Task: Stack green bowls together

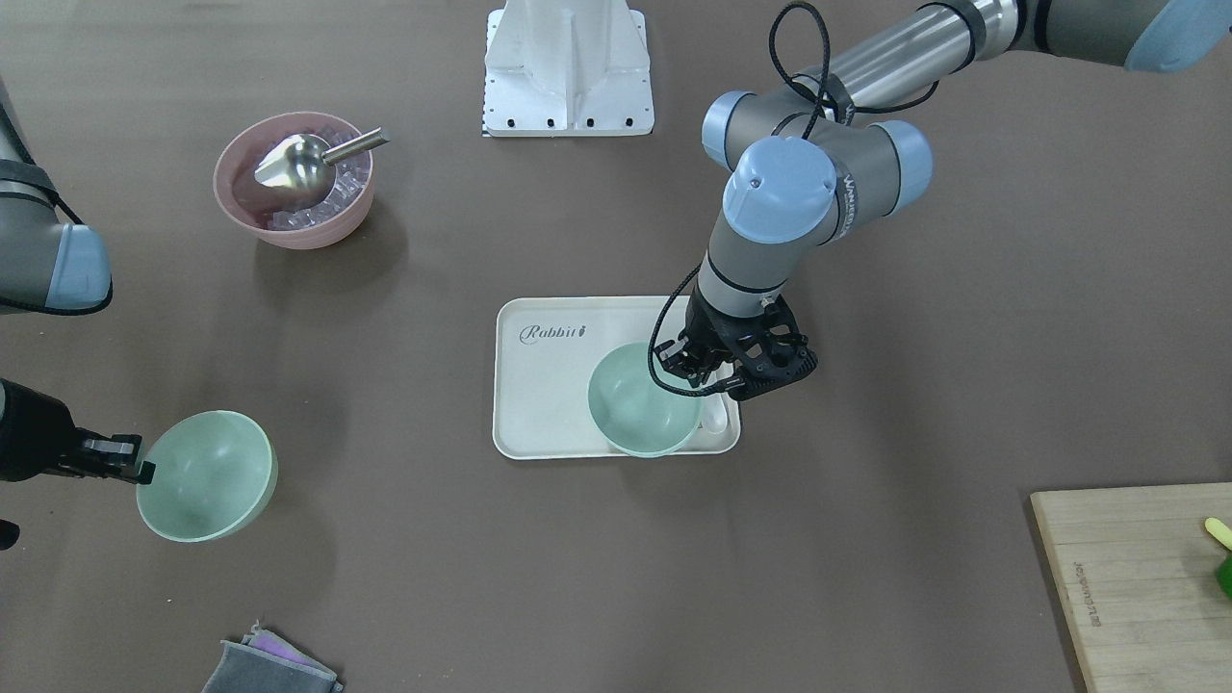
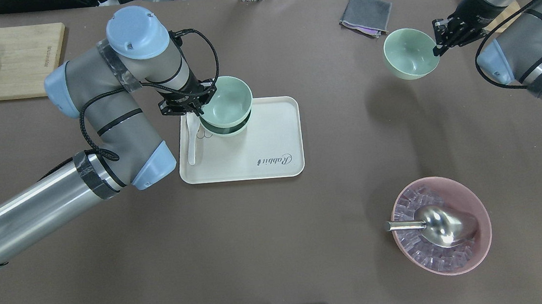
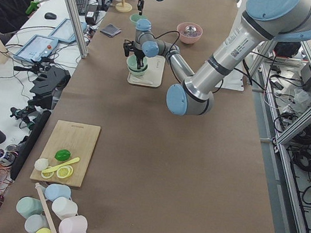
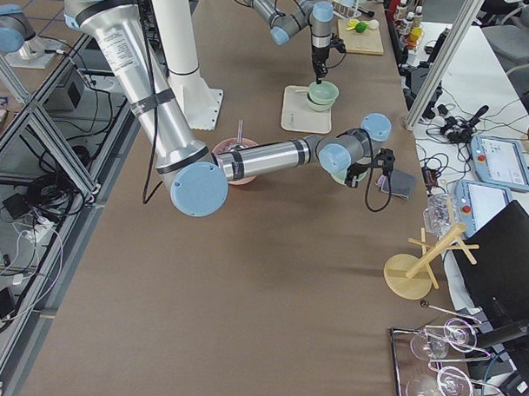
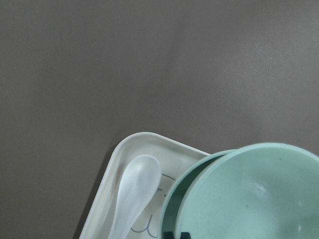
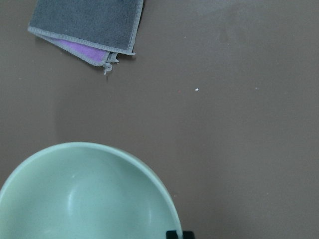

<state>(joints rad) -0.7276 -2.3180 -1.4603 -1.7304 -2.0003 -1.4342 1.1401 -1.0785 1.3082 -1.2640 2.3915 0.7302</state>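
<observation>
Three pale green bowls show. My left gripper (image 2: 198,108) is shut on the rim of one green bowl (image 2: 227,101) and holds it just over a second green bowl (image 2: 226,129) that sits on the cream tray (image 2: 270,142). In the left wrist view the held bowl (image 5: 259,194) overlaps the lower bowl's rim (image 5: 172,211). In the front view the left gripper (image 1: 688,371) is at that bowl's edge (image 1: 640,404). My right gripper (image 2: 437,47) is shut on the rim of the third green bowl (image 2: 410,54), held above the table; they also show in the front view (image 1: 135,469) (image 1: 207,474).
A white spoon (image 2: 192,143) lies on the tray's left side. A pink bowl (image 2: 472,252) with ice and a metal scoop (image 2: 439,226) stands at the near right. A grey towel (image 2: 365,14) lies beside the right-held bowl. A cutting board (image 2: 7,61) with fruit is far left.
</observation>
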